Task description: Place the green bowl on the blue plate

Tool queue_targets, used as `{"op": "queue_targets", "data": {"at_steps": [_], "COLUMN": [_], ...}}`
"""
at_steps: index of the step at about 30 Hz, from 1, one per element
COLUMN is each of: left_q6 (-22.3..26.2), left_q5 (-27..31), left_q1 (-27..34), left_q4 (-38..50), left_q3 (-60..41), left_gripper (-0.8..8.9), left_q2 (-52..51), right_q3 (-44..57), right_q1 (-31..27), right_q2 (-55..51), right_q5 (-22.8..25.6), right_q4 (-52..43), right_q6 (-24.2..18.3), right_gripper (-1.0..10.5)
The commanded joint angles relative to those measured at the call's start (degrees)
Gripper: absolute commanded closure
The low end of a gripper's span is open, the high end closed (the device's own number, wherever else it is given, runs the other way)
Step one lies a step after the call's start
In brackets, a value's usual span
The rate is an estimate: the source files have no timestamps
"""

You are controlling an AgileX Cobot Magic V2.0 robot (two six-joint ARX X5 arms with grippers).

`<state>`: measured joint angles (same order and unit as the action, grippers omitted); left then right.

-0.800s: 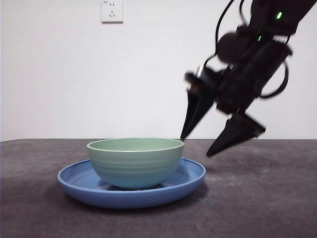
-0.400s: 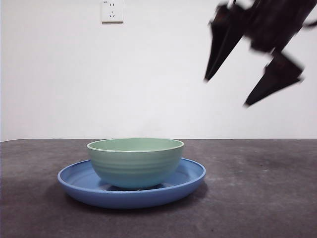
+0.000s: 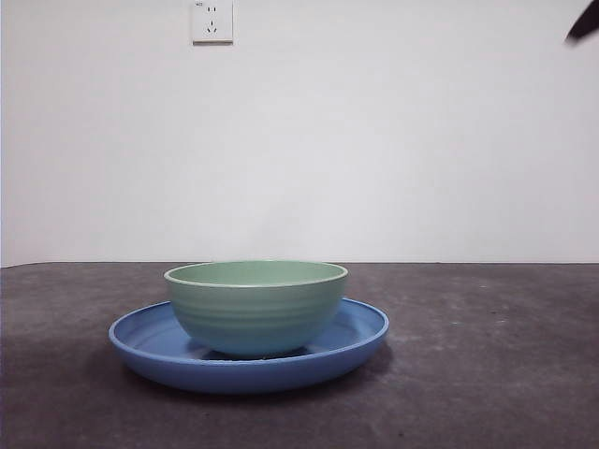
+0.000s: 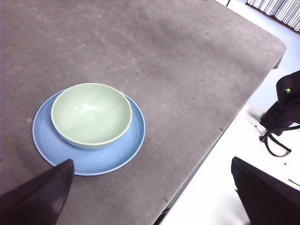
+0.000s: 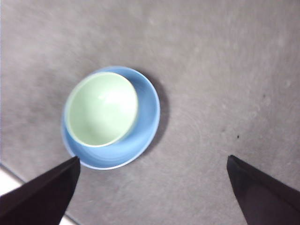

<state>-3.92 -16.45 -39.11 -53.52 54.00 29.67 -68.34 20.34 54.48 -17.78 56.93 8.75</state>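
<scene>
The green bowl point(image 3: 255, 306) stands upright inside the blue plate point(image 3: 356, 339) on the dark table. Both also show in the left wrist view, bowl point(image 4: 91, 112) on plate point(image 4: 133, 143), and in the right wrist view, bowl point(image 5: 101, 108) on plate point(image 5: 147, 112). My right gripper point(image 5: 152, 187) is open and empty, high above the table, well apart from the bowl; in the front view only a black tip point(image 3: 584, 21) shows at the top right corner. My left gripper point(image 4: 152, 197) is open and empty, high above the table near its edge.
A white wall with a socket point(image 3: 211, 20) stands behind the table. The table's edge point(image 4: 220, 136) runs beside the plate in the left wrist view, with the other arm's dark body point(image 4: 286, 112) beyond it.
The right gripper has risen from beside the bowl's rim up and to the right, almost out of the front view. Bowl and plate have not moved.
</scene>
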Motion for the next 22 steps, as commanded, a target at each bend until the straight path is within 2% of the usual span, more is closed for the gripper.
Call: {"op": "queue_targets", "data": {"at_steps": [1,6,14,22], "left_q6": [0.0,0.0,0.0,0.0], "left_q5": [-0.1,-0.1,-0.1,-0.1], "left_q1": [-0.2,-0.2,-0.2,-0.2], "left_q4": [0.9,0.9,0.9,0.8], "left_q3": [0.6,0.6,0.6,0.6], "left_gripper": [2.52,2.52,2.52,2.52], "left_q2": [0.2,0.2,0.2,0.2], "right_q3": [-1.0,1.1,11.7,16.5], "right_q1": [0.6,0.7,0.8,0.8], "right_q2": [-5.1,-15.5,-31.5,-36.0], "right_q5": [0.3,-0.3,-0.4,-1.5], "right_q4": [1.7,3.7,3.6,3.7], "right_q6": [-0.1,0.0,0.4,1.3], "right_gripper": [4.4,4.1,4.1,4.1]}}
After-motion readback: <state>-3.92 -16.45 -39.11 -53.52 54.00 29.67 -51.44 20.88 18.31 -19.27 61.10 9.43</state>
